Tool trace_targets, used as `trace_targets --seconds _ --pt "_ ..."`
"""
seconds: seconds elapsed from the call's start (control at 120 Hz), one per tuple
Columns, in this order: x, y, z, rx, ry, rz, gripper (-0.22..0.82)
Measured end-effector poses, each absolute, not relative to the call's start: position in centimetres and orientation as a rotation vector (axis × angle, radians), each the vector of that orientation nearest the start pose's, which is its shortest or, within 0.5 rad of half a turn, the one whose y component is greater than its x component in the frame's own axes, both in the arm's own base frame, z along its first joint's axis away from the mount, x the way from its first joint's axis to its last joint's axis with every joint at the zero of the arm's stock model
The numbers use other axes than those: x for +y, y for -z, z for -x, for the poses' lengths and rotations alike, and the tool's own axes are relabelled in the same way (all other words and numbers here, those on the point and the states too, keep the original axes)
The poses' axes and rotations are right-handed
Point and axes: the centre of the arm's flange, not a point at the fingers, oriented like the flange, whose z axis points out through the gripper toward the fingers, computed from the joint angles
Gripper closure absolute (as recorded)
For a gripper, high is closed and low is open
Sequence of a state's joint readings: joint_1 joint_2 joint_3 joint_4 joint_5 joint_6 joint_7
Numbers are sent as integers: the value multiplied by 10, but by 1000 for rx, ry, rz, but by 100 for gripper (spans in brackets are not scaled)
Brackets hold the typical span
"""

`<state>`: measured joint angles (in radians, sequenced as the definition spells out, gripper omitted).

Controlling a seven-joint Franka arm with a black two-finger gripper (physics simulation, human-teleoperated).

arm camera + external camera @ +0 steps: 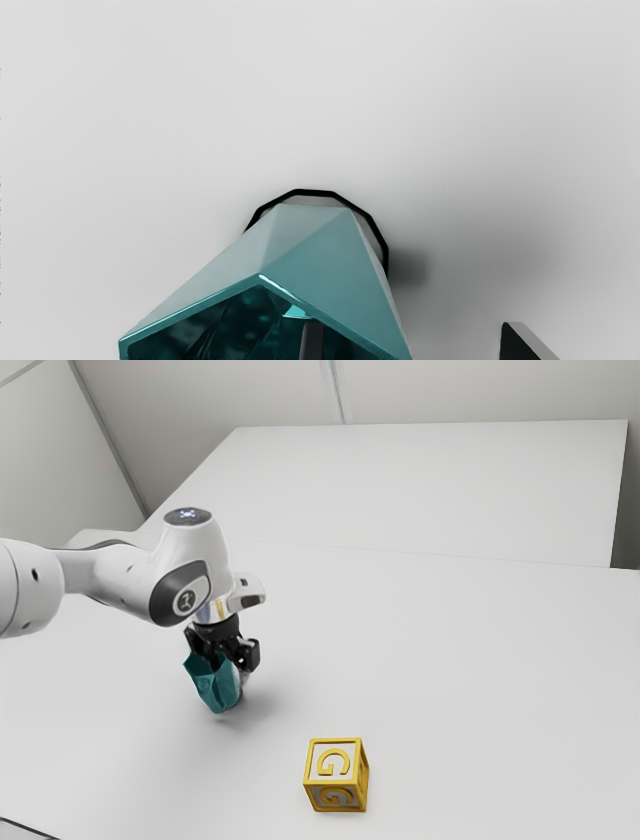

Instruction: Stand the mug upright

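The teal faceted mug (213, 684) leans in the exterior view, its mouth toward the upper left and its lower end near the table. Directly above it is my gripper (229, 657). From the wrist view, the mug (325, 255) has its mouth facing the camera, with a black-edged grey round part behind its wall. The gripper (412, 342) stands open there: one finger reaches into the mouth, and the other is outside the wall with a gap beside it. The mug's lower end is partly hidden.
A yellow-edged letter block (335, 775) rests on the white table (480, 680), toward the exterior view's bottom and to the right of the mug. Behind the table stands a pale raised surface (430, 480), with walls beyond.
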<state>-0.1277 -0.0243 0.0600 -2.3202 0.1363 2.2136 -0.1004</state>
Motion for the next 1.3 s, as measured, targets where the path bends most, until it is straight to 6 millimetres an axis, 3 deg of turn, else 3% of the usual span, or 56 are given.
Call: trace_targets --seconds 0.225,0.567,0.917,1.217,1.3 --pt "-28 -365 -497 65 -47 3039 10" --pt "-32 -409 -507 17 22 3073 4" --pt "-40 -518 -539 -10 60 3095 2" --pt "-42 -578 -544 -27 11 3121 2" --pt "-43 -587 -544 -26 -13 3122 2"
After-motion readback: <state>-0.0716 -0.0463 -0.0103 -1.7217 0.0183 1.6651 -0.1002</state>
